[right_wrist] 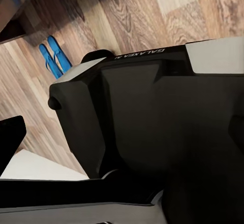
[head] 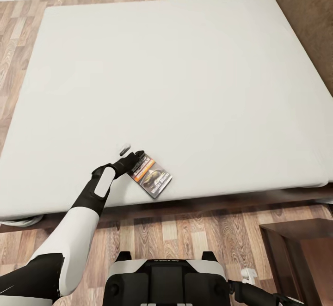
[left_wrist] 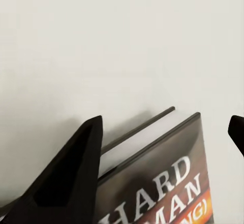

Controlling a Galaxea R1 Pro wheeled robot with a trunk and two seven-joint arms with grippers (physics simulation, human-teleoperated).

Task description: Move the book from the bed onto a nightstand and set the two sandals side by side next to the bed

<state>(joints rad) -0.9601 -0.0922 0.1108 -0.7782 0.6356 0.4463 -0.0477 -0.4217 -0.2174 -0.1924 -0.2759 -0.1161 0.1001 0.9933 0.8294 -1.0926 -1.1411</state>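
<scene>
The bed carries a plain pale mattress on a dark wooden frame. The book lies flat near its front edge. On the plank floor, two blue sandals lie side by side.

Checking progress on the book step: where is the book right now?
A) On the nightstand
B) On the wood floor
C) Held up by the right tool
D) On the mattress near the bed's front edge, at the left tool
D: the book lies flat on the bed, with the left tool open at its corner.
</scene>
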